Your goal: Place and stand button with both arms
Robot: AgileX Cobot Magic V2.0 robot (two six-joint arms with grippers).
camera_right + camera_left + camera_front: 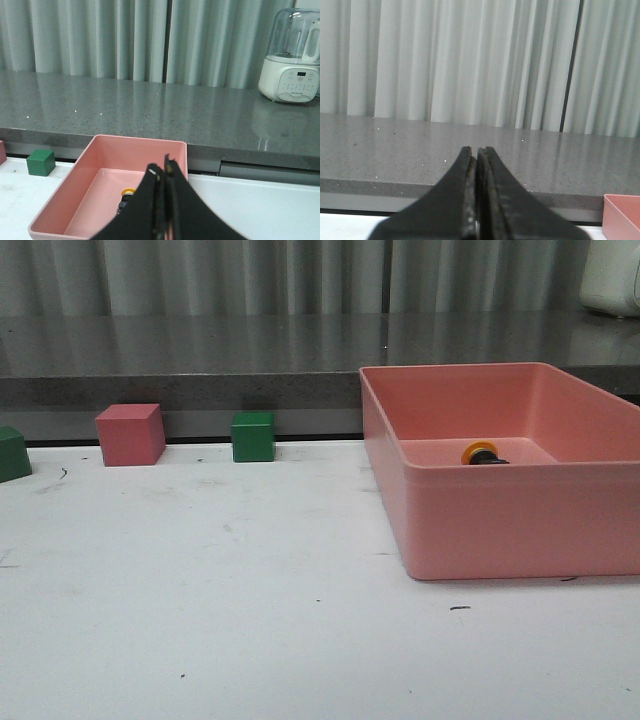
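Note:
The button (pixel 482 454) lies on its side on the floor of the pink bin (pixel 470 530), its yellow-orange cap toward the left and its black body mostly hidden by the bin's front wall. The right wrist view shows the button (pixel 126 195) inside the pink bin (pixel 65 195), partly covered by my right gripper (pixel 163 167), which is shut with nothing in it and hangs above the bin. In the left wrist view my left gripper (pixel 476 150) is shut and empty, facing the grey counter. Neither arm appears in the front view.
A pink cube (pixel 130 434) and a green cube (pixel 253 436) stand at the table's back edge, another green cube (pixel 13 453) at the far left. A raised grey counter (pixel 200 360) runs behind. A white appliance (pixel 296 57) sits on it at the right.

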